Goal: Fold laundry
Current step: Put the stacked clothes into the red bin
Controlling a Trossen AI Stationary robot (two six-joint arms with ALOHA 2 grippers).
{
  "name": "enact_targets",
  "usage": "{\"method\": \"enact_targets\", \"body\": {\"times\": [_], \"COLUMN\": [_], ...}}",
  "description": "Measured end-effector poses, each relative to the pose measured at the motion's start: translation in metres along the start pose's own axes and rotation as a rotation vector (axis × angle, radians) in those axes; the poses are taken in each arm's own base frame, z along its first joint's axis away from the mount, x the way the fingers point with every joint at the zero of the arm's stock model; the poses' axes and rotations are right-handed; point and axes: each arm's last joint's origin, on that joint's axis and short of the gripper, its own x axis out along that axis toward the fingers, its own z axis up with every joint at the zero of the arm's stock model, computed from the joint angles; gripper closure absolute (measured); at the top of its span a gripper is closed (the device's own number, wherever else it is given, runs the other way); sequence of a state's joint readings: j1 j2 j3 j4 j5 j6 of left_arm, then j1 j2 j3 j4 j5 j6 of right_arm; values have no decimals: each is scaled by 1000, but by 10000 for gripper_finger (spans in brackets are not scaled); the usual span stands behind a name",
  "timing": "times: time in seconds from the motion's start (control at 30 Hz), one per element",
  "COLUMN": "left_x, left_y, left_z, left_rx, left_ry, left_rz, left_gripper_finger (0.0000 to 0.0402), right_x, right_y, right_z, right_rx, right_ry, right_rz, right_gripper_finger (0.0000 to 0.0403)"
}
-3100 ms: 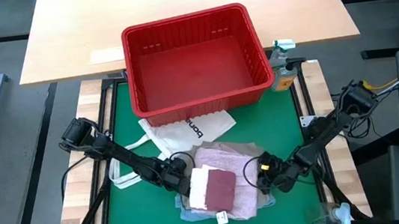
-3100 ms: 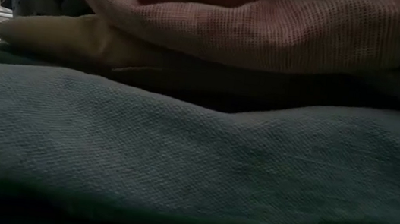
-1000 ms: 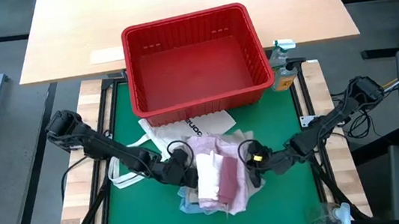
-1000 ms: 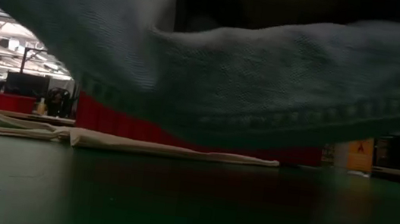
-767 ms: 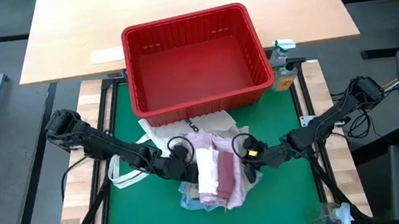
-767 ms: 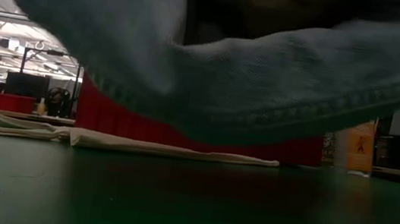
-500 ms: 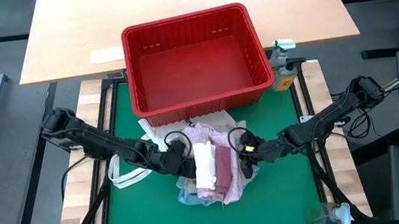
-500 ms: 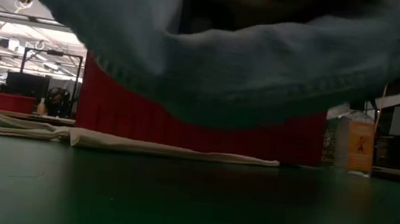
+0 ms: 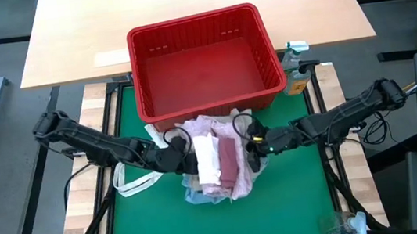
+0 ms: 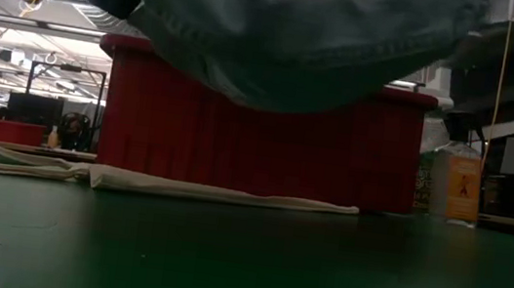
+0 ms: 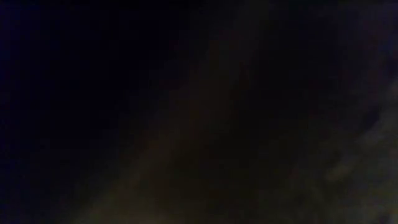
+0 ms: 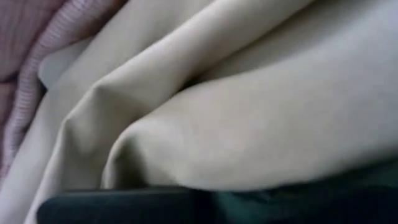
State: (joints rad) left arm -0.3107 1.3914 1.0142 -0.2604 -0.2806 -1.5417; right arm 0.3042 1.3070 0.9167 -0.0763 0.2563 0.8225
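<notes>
Stacked laundry (image 9: 218, 167) hangs between both hands, above table.

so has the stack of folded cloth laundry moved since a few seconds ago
Yes. The stack of folded cloth laundry has been carried toward the red plastic slotted basket, and in the low view it now hangs clear of the green table mat.

High view straight down, low view table-level — both share red basket (image 9: 204, 61).

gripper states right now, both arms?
Left gripper: shut on the laundry stack.
Right gripper: shut on the laundry stack's other side.
</notes>
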Motion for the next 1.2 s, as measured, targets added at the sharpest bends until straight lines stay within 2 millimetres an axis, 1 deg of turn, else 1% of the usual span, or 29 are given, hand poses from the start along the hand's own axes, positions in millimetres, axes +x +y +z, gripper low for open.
{"method": "enact_targets", "body": {"times": [0.17,0.37,0.57,0.67,0.9,1.03,1.2], "left_x": [-5,-3,-4,-8,-23,-32,-41], "left_y": [-1,-1,-2,-3,-16,-24,-34], "left_z": [12,25,37,42,53,58,63], "left_rx": [-21,-40,-69,-80,-74,-44,-48], "left_ry": [-42,-83,-106,-115,-146,-171,-191], "left_rz": [-3,1,-16,-30,-36,-18,-28], "left_gripper_finger": [401,401,401,401,401,401,401], "right_x": [-2,-6,-10,-12,-16,-20,-27], "right_y": [0,-1,-6,-6,-7,-1,7], "right_z": [17,40,58,66,85,92,102], "right_rx": [-32,-63,-59,-53,-44,-52,-65], "right_ry": [-2,-12,-8,-14,-40,-66,-92], "right_rz": [-30,-77,-101,-102,-82,-69,-59], "right_gripper_finger": [366,366,366,366,366,366,366]}}
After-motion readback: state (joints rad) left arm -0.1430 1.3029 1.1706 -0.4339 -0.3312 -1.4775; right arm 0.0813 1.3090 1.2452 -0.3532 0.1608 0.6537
